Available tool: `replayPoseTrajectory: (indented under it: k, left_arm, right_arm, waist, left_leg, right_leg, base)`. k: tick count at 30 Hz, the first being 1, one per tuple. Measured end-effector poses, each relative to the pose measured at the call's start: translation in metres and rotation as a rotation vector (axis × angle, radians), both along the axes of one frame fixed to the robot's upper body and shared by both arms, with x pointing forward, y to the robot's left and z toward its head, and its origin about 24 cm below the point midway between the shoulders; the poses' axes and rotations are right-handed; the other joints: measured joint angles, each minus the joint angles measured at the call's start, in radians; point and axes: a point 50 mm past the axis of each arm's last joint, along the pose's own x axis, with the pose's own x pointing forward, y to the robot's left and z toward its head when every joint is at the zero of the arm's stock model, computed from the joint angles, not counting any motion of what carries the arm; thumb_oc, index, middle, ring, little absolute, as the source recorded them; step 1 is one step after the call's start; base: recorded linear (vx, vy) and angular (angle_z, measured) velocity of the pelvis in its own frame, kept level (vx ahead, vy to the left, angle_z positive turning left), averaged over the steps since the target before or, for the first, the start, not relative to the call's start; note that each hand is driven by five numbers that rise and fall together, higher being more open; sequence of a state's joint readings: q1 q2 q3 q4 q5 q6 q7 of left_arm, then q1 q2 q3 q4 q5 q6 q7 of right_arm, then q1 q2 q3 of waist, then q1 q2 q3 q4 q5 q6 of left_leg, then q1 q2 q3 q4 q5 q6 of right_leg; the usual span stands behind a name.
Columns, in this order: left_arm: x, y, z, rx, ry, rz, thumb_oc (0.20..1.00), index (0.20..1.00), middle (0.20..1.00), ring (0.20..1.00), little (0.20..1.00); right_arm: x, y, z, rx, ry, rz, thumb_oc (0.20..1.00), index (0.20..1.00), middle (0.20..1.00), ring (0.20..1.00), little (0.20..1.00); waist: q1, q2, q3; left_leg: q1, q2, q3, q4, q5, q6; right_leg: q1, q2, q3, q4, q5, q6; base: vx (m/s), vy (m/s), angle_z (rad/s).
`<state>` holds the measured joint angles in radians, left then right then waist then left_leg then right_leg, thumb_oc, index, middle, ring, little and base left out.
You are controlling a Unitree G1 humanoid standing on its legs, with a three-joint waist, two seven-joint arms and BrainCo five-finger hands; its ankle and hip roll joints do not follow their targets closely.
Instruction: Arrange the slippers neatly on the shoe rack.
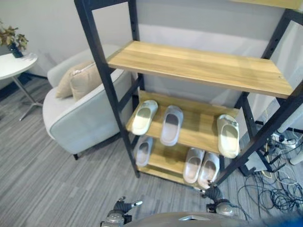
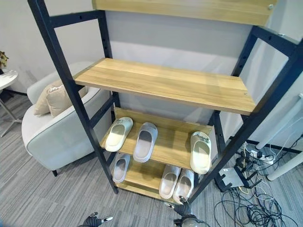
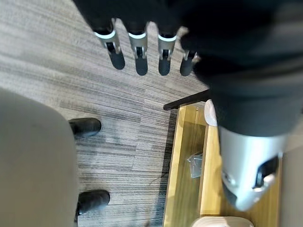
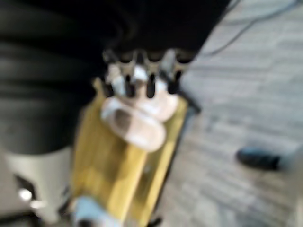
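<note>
The room had grey striped carpet [image 1: 57,156], with a pale armchair [image 1: 80,113] left of a black-framed shoe rack [image 1: 102,71] fitted with wooden shelves.

Left eye view: the middle shelf [image 1: 199,125] carried three slippers, a cream one [image 1: 144,117] and a grey one [image 1: 171,124] side by side at left, and another cream one [image 1: 228,135] well apart at right, overhanging the near edge. That spacing appeared untidy.

Right eye view: the bottom shelf [image 2: 142,175] carried a single grey slipper [image 2: 120,167] at left and a touching pink pair [image 2: 177,182] at right.

Left wrist view: the left hand [image 3: 142,47] hung over the carpet, fingers straight, holding nothing.

Right wrist view: the right hand [image 4: 142,80] hung near the pink pair, fingers apparently extended and empty. Both hands seemed low and in motion.
</note>
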<state>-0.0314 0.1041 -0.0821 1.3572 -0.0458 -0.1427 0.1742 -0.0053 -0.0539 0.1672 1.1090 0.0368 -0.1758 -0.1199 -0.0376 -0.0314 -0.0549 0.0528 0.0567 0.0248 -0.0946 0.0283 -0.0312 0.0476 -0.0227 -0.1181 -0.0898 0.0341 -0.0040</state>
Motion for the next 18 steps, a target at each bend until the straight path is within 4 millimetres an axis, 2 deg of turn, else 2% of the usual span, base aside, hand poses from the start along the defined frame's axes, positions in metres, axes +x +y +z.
replayPoseTrajectory:
  k: [2, 5, 7, 11, 17, 18]
  left_arm:
    - [0.001, 0.001, 0.001, 0.047, -0.017, -0.015, 1.000, 1.000, 1.000, 1.000, 1.000]
    - [0.001, 0.000, 0.002, 0.093, -0.031, -0.038, 1.000, 1.000, 1.000, 1.000, 1.000]
    - [-0.003, -0.003, 0.001, 0.128, -0.023, -0.099, 1.000, 1.000, 1.000, 1.000, 1.000]
    - [-0.005, -0.003, 0.001, 0.149, -0.014, -0.132, 1.000, 1.000, 1.000, 1.000, 1.000]
    - [-0.002, -0.005, 0.002, 0.183, -0.039, -0.145, 1.000, 1.000, 1.000, 1.000, 1.000]
    - [-0.003, -0.005, 0.002, 0.186, -0.047, -0.142, 1.000, 1.000, 1.000, 1.000, 1.000]
  right_arm:
    - [0.004, 0.003, 0.003, -0.002, -0.022, 0.039, 1.000, 1.000, 1.000, 1.000, 1.000]
    - [0.027, 0.010, 0.016, 0.021, -0.121, 0.083, 1.000, 1.000, 1.000, 1.000, 1.000]
    - [0.043, 0.008, 0.027, -0.070, -0.194, 0.253, 1.000, 1.000, 1.000, 1.000, 1.000]
    - [0.066, 0.007, 0.045, -0.122, -0.305, 0.335, 1.000, 1.000, 1.000, 1.000, 1.000]
    - [0.078, 0.006, 0.052, -0.115, -0.324, 0.364, 1.000, 1.000, 1.000, 1.000, 1.000]
    - [0.087, -0.001, 0.058, -0.122, -0.356, 0.312, 1.000, 1.000, 1.000, 1.000, 1.000]
  waist:
    - [-0.001, 0.004, -0.005]
    - [-0.002, 0.005, -0.010]
    - [-0.002, 0.006, -0.040]
    - [-0.012, 0.011, -0.049]
    - [-0.010, 0.012, -0.063]
    - [-0.011, 0.014, -0.064]
  left_leg:
    - [0.000, -0.001, 0.000, 0.000, 0.000, 0.000]
    - [0.001, 0.000, 0.000, 0.000, 0.000, 0.000]
    - [0.001, -0.003, 0.000, -0.001, -0.001, 0.001]
    - [0.001, -0.003, 0.002, -0.001, -0.001, 0.001]
    - [0.000, -0.004, -0.001, -0.001, -0.001, 0.001]
    - [-0.001, -0.004, -0.002, -0.001, -0.001, 0.001]
  right_leg:
    - [0.000, 0.000, 0.000, 0.000, 0.001, 0.000]
    - [0.000, 0.000, 0.000, 0.000, 0.002, -0.002]
    - [0.000, -0.002, -0.001, 0.000, 0.001, -0.001]
    - [0.000, -0.003, 0.000, 0.000, 0.002, 0.000]
    - [0.000, -0.004, -0.001, 0.000, 0.001, 0.001]
    - [0.000, -0.005, -0.002, 0.000, 0.000, 0.002]
  base:
    - [0.00, 0.000, 0.00]
    - [0.00, 0.000, 0.00]
    - [0.00, 0.018, 0.00]
    - [0.00, 0.000, 0.00]
    - [0.00, 0.005, 0.01]
    - [0.00, 0.043, 0.02]
